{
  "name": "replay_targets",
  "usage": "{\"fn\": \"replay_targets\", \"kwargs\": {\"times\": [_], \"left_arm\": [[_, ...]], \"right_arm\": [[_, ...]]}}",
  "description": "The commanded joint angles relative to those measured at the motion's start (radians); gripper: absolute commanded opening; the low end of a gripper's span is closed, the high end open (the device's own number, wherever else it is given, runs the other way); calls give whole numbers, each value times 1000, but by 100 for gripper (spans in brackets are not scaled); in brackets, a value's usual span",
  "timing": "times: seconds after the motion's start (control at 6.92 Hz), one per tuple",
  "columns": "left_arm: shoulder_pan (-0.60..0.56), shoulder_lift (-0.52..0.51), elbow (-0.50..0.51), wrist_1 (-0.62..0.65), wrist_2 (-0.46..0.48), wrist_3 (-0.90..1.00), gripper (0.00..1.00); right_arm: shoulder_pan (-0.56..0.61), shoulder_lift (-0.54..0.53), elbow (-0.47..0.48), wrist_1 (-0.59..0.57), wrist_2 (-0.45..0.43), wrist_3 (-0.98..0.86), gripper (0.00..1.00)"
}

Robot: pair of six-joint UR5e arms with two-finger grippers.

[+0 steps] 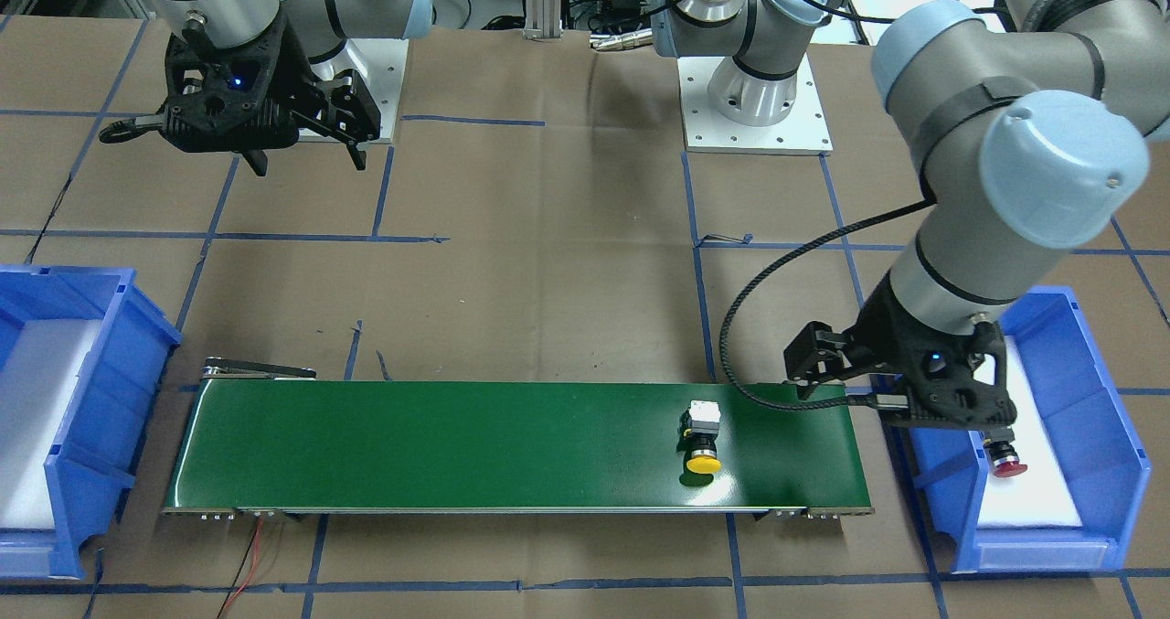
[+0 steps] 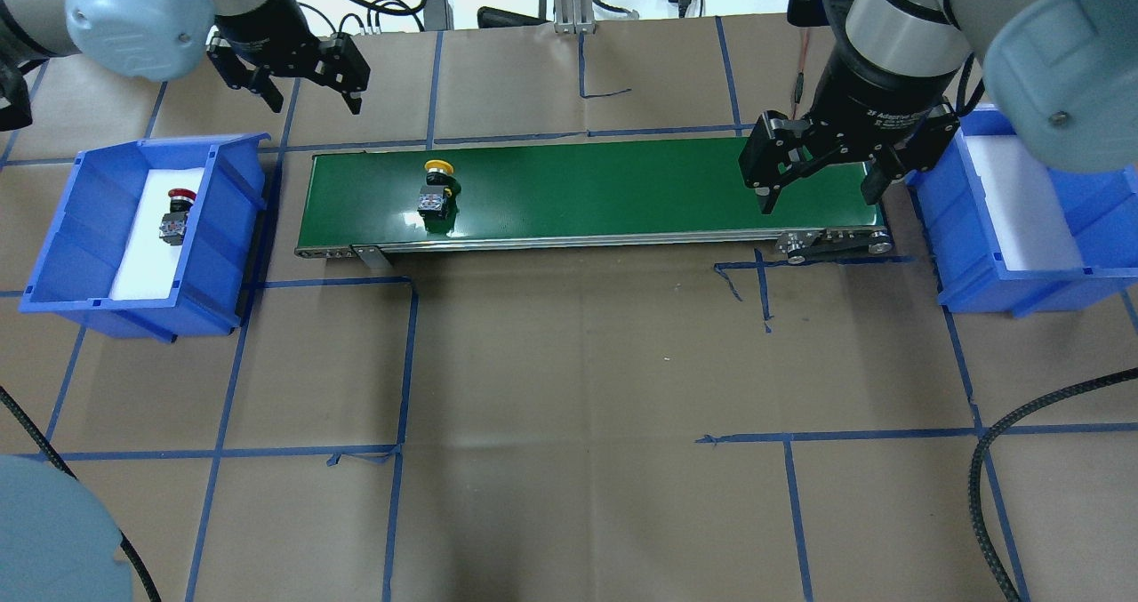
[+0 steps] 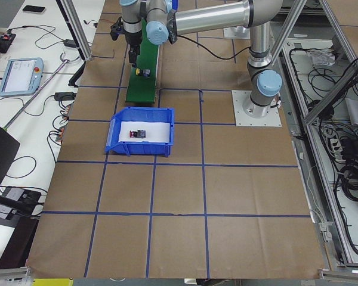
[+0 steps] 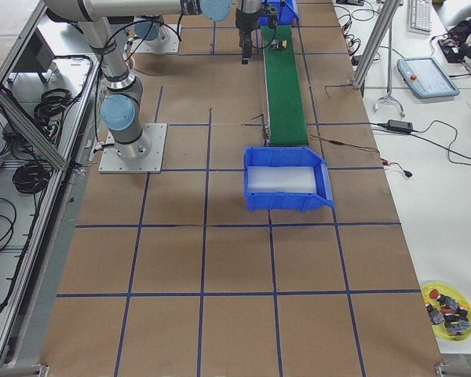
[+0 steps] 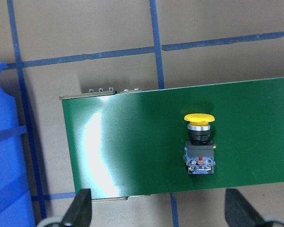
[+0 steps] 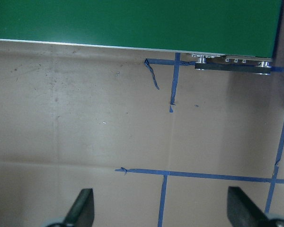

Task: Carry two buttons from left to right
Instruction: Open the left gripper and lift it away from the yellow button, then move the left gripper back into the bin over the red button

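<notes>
Yellow button (image 2: 436, 188), overhead: on belt (image 2: 622, 184) near left gripper (image 2: 313, 104); red button (image 2: 175, 213) in bin (image 2: 71, 237) on its other side. Right gripper (image 2: 818, 195) at belt's far end. Left wrist: fingers (image 5: 80, 210) wide apart, empty. Right wrist: same, over paper (image 6: 85, 132).

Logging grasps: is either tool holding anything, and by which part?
Nothing held: left tool and right tool are open, empty; red button and yellow button lie free.

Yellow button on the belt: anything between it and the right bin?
Nothing visible. The green belt is bare from the yellow button to its right end, and the right bin holds only white padding. The right claw hangs open, off the belt on the robot's side.
</notes>
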Motion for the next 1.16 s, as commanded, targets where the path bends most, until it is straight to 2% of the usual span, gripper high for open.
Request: {"fn": "replay_targets", "kwargs": {"times": [0.0, 0.58, 0.72, 1.01], "left_arm": [[136, -6, 8, -7, 0, 124, 100], [367, -47, 8, 9, 4, 421, 100], [403, -69, 10, 13, 1, 481, 100], [424, -89, -16, 54, -5, 482, 99]], "right_arm": [[0, 0, 1, 0, 0, -1, 100], [0, 1, 0, -5, -6, -1, 100], [0, 1, 0, -5, -6, -1, 100], [0, 1, 0, -3, -6, -1, 100]]}}
